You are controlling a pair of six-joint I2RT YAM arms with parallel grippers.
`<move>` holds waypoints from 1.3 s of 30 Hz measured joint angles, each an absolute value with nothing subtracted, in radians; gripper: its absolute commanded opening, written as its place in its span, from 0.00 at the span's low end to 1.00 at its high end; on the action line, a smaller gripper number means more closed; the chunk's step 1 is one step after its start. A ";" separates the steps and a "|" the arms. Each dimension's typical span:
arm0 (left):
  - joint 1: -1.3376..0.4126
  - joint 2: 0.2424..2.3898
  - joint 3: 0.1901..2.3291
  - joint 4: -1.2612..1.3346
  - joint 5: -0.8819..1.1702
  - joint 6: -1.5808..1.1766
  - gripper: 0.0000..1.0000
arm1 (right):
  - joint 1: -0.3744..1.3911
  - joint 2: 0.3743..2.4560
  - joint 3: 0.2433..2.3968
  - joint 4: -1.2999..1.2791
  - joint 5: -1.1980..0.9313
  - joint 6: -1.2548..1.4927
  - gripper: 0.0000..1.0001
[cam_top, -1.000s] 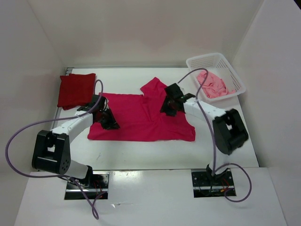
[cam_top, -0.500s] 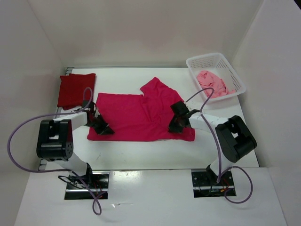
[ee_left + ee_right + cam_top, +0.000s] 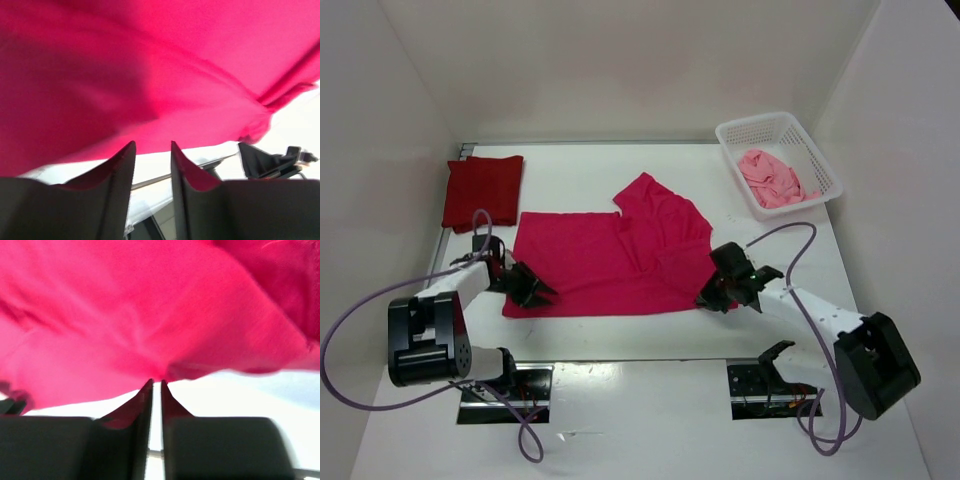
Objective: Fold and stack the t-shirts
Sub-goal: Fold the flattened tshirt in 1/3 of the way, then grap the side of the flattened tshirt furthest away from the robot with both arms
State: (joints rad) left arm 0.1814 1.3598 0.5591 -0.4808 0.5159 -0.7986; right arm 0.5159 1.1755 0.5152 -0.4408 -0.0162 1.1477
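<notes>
Jaws of the left gripper (image 3: 544, 293) are held apart at the magenta t-shirt's (image 3: 610, 260) near hem; the right gripper's (image 3: 704, 303) are clenched on its corner.

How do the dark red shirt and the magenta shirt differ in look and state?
The dark red shirt is folded into a neat rectangle; the magenta shirt lies spread open, a sleeve sticking out. The dark red shirt sits at the far left of the table; the magenta shirt fills the middle. Both are red-toned cloth lying flat on the table.
</notes>
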 measured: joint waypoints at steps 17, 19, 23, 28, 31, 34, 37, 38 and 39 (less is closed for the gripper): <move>0.185 1.806 1.268 -0.364 0.220 -0.784 0.38 | 0.460 1.690 1.247 -0.384 -0.067 0.789 0.02; 0.185 1.884 1.312 -0.367 0.170 -0.781 0.46 | 0.456 1.774 1.320 -0.392 -0.078 0.741 0.04; 0.185 1.968 1.368 -0.379 0.099 -0.785 0.50 | 0.445 1.954 1.528 -0.399 -0.096 0.661 0.20; 0.183 2.031 1.441 -0.393 0.048 -0.785 0.50 | 0.410 2.162 1.792 -0.410 -0.082 0.586 0.39; 0.178 2.054 1.456 -0.400 0.029 -0.785 0.50 | 0.392 2.298 1.976 -0.437 -0.053 0.550 0.44; 0.177 2.067 1.483 -0.412 0.019 -0.781 0.50 | 0.380 2.436 2.161 -0.473 -0.024 0.524 0.49; 0.175 2.076 1.497 -0.420 0.011 -0.780 0.50 | 0.374 2.569 2.355 -0.546 -0.006 0.498 0.51; 0.174 2.077 1.499 -0.421 0.010 -0.777 0.50 | 0.373 2.620 2.440 -0.582 0.005 0.490 0.54; 0.172 2.077 1.499 -0.422 0.008 -0.775 0.50 | 0.372 2.668 2.517 -0.606 0.011 0.482 0.55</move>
